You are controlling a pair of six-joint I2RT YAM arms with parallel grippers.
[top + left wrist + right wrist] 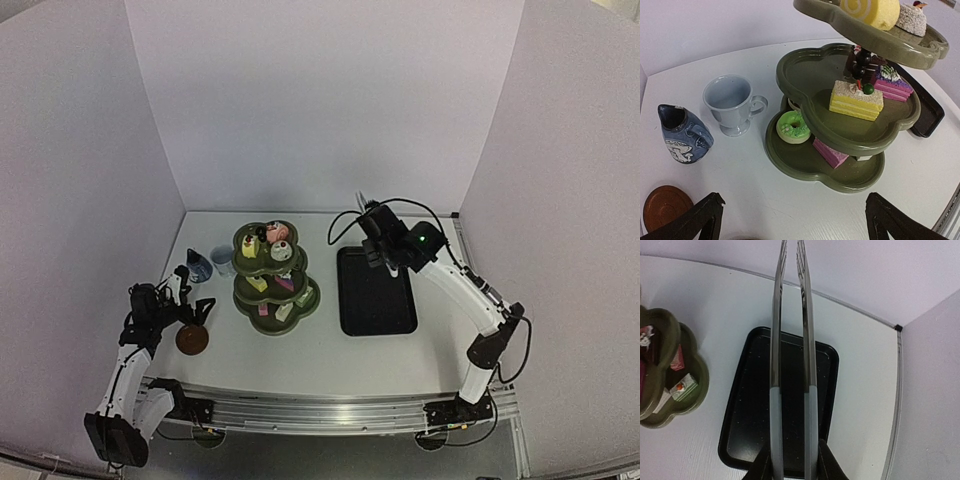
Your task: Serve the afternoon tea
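Left of centre on the table: dark green stand (805, 172), all three tiers stocked with pastries (856, 99). Look light, soft and easily squashed; best pinched gently across the flanks, clear of the icing. Just left of the stand: pale blue cup (732, 100), seemingly empty, and blue jug (682, 135), contents unseen. To its right: black tray (747, 405), bare. Above the tray, metal tongs (774, 365) clamped in right gripper (792, 467). Near left, left gripper (795, 220) spread wide, holding nothing.

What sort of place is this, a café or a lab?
Likely a lab test booth: bare white walls box in a table, with two robot arms fixed at its near edge.
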